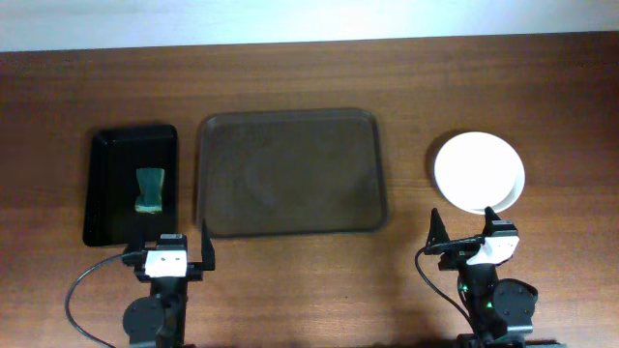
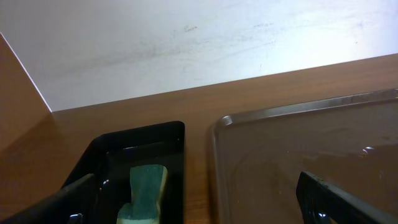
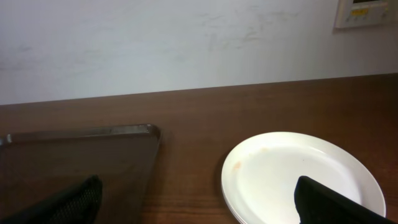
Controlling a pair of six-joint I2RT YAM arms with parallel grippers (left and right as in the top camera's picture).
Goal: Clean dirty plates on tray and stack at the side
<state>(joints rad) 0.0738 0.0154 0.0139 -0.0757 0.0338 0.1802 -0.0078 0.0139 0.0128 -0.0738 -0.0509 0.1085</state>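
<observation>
The dark brown tray (image 1: 290, 174) lies bare in the middle of the table, with no plate on it. The white plates (image 1: 478, 172) sit stacked on the table to its right; the top one shows a faint orange mark near its left rim (image 3: 237, 165). My right gripper (image 1: 469, 232) hovers open just in front of that stack (image 3: 292, 174), nothing between its fingers (image 3: 336, 202). My left gripper (image 1: 166, 246) stands open near the front edge, in front of the gap between the two trays, and holds nothing. The left wrist view shows the brown tray's far left corner (image 2: 298, 143).
A smaller black tray (image 1: 133, 184) lies left of the brown one and holds a green sponge (image 1: 150, 188), which lies flat in the left wrist view (image 2: 146, 186). A white wall runs along the table's far edge.
</observation>
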